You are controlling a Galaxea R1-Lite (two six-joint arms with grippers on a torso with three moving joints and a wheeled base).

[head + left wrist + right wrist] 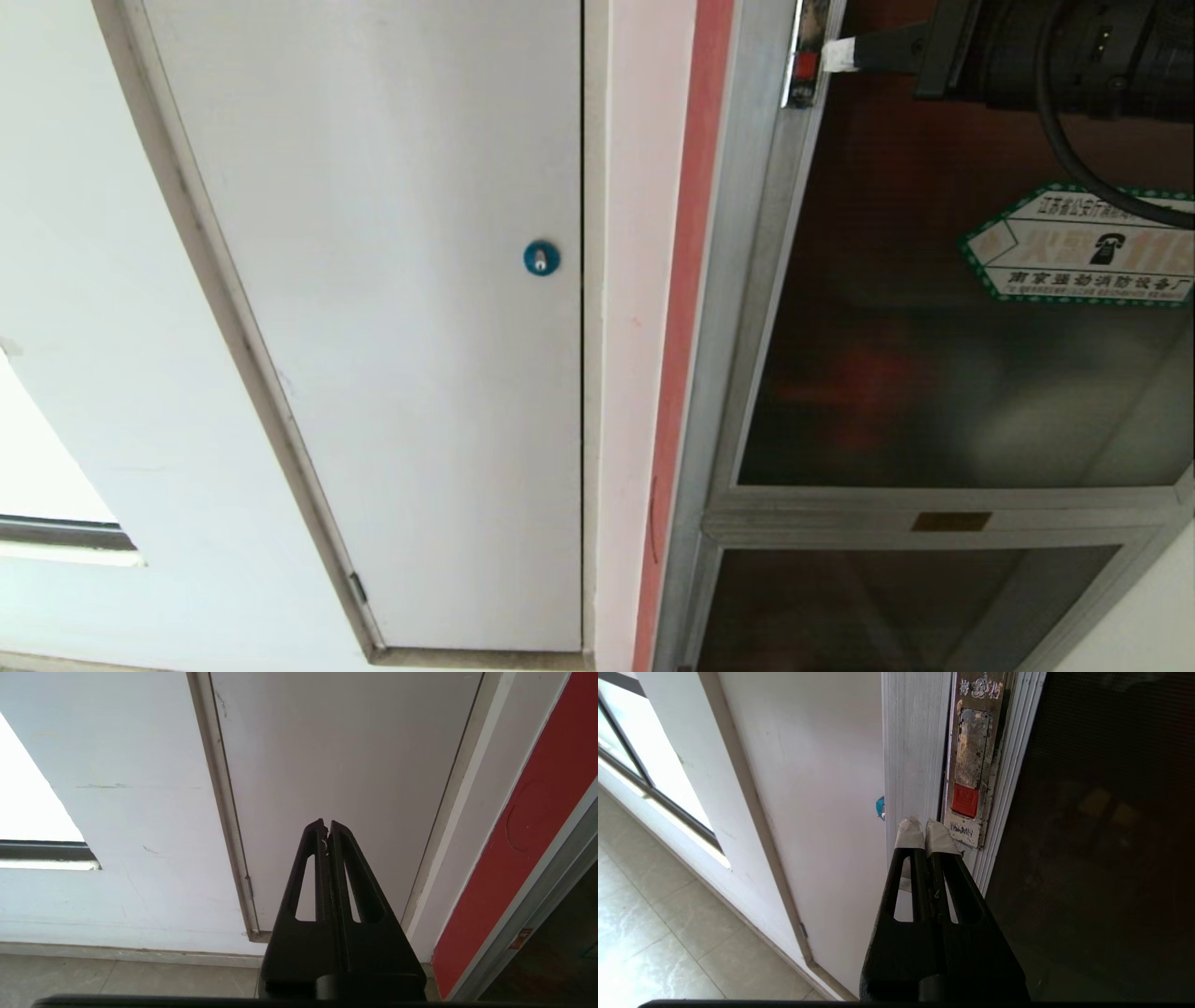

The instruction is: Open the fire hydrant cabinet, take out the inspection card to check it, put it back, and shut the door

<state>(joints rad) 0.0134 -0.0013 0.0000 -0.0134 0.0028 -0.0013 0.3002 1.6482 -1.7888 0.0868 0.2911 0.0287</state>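
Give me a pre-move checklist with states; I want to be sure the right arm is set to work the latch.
1. Door shut in its frame: ok.
2. Right gripper near the red latch: ok, its tips sit just beside and below it.
3. Right jaws shut for pressing: ok.
4. Tips touching the latch plate: cannot tell.
5. Left gripper out of the way, jaws shut, facing the white door: ok.
6. Inspection card in place: cannot tell, hidden behind tinted glass.
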